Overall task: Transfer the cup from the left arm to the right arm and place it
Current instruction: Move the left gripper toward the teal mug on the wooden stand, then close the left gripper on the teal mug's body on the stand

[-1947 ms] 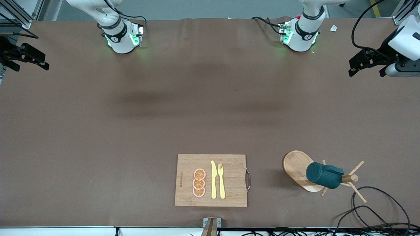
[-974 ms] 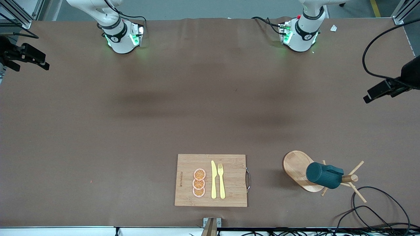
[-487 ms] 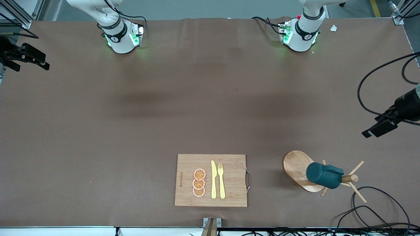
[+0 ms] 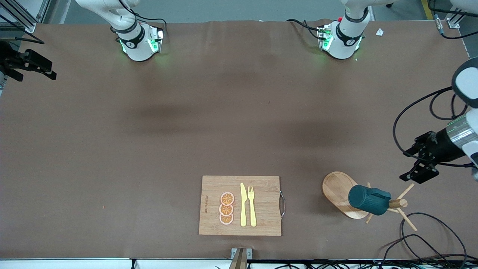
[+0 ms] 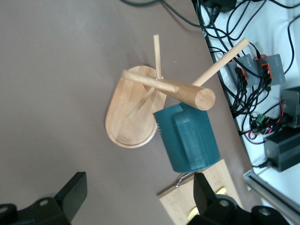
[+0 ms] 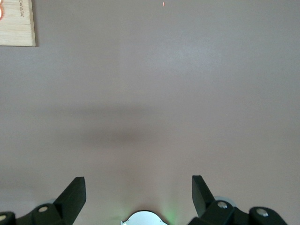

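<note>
From the front, a brown table [image 4: 239, 123] carries a cutting board [image 4: 261, 186] at 6 o'clock. The cup [image 4: 368, 200] hangs on a wooden peg rack [image 4: 338, 190] at 4 o'clock, with the left gripper [image 4: 420, 164] above it at 3 and the right gripper [image 4: 28, 65] waiting at 10.

The left wrist view shows the cup [image 5: 190, 136] and rack [image 5: 131, 112], fingers [image 5: 72, 192] spread wide.

In the right wrist view, fingers [image 6: 75, 194] are likewise apart over bare table [image 6: 154, 93].

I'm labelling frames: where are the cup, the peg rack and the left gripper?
cup [image 4: 368, 200], front view, ribbed side.
peg rack [image 4: 336, 188], front view, oval base.
left gripper [image 4: 419, 164], front view, between its fingers.
</note>
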Robot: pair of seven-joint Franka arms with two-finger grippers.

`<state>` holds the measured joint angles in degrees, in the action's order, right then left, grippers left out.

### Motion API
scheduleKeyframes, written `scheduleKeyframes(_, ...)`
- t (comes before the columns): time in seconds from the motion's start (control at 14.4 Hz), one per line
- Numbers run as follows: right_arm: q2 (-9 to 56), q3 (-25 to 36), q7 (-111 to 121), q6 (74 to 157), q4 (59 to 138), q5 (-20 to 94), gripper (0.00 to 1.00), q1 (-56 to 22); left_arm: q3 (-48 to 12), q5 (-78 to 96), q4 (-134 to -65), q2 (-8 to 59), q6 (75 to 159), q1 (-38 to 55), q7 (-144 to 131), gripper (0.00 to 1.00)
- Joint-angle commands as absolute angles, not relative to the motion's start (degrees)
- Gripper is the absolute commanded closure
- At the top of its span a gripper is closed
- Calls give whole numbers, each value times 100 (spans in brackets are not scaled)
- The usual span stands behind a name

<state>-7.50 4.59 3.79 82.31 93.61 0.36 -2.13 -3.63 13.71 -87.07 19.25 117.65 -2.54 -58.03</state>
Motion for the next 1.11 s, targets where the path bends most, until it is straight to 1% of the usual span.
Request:
scheduleKeyframes(0.0,-888,475,316,8244,9483,53,0,-264,-369,1476,-8596,2196,12110,-176,-6379,0)
scheduleKeyframes(0.35,-888,475,316,8244,9483,53,0,-264,-360,2090,-8587,2610,12699,-105,-6934,0)
scheduleKeyframes(0.49,-888,475,316,8244,9483,53,0,-264,-360,2346,-8578,2707,12805,-114,-6970,0)
scheduleKeyframes(1.04,-888,475,325,8244,9483,53,0,-264,-369,2355,-8578,2935,13192,-70,-6970,0)
